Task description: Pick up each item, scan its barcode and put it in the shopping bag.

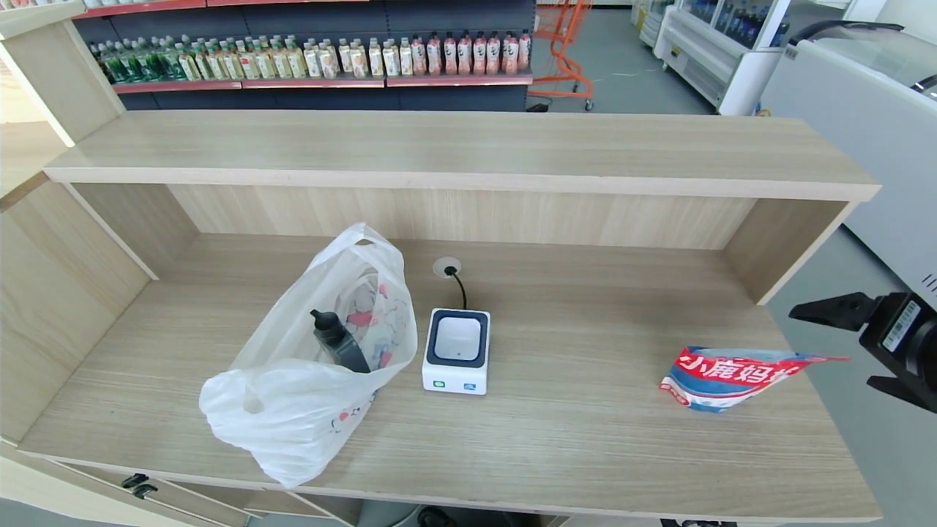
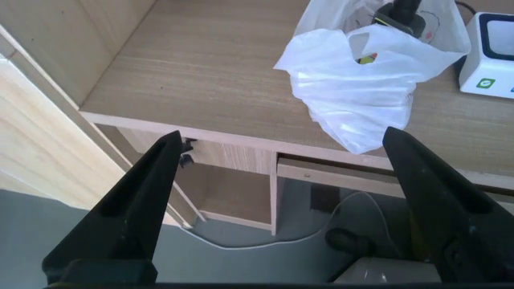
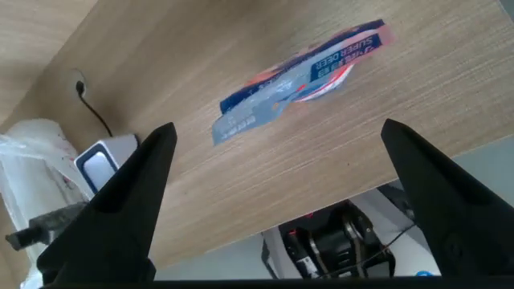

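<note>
Head view: you see the red-and-blue snack pouch (image 1: 732, 377) standing up on the counter (image 1: 585, 446) at lower right, well apart from the scanner (image 1: 456, 350) at centre. Left of centre, just beside the scanner, the white shopping bag (image 1: 293, 402) holds a dark bottle (image 1: 338, 340). At the right edge, the right gripper (image 3: 277, 128) has its fingers spread and empty. The left gripper (image 2: 281, 144), off the counter's front edge, gapes likewise.
</note>
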Robot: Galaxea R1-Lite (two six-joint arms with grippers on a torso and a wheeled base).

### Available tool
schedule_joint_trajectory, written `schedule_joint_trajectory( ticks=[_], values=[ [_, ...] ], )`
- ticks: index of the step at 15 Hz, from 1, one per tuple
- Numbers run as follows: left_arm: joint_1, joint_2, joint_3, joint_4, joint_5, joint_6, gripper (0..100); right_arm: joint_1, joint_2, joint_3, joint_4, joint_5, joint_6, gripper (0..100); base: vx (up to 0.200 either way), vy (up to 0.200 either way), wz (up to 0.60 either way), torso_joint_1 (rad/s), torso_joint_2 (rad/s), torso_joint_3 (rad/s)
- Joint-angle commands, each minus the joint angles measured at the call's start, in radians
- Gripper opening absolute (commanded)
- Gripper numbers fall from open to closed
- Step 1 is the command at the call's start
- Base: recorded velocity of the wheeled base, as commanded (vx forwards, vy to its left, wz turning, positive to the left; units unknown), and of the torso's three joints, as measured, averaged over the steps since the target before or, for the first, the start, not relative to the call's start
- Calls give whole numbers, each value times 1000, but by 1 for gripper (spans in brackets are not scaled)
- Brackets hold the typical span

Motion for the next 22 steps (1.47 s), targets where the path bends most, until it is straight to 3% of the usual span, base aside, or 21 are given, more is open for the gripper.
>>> schedule_joint_trajectory(
  ticks=[1,5,7,10,15,16,22],
  values=[
    [-1,0,0,0,1,0,100,-61,65,-12,7,-2,20,100,0,0,0,0,0,0],
    [-1,0,0,0,1,0,100,-100,230,-23,-9,-8,101,100,0,0,0,0,0,0],
    [-1,0,0,0,1,0,100,-98,350,-21,-111,-39,122,100,0,0,0,0,0,0],
    [-1,1,0,0,1,0,100,-55,557,-24,-303,-48,121,100,0,0,0,0,0,0],
    [-1,0,0,0,1,0,100,29,700,-38,-363,-68,116,100,0,0,0,0,0,0],
    [-1,0,0,0,1,0,100,34,706,-46,-375,-70,115,0,0,0,0,0,0,0],
    [-1,0,0,0,1,0,100,35,704,-74,-431,-90,-65,0,0,0,0,0,0,0]
  ],
)
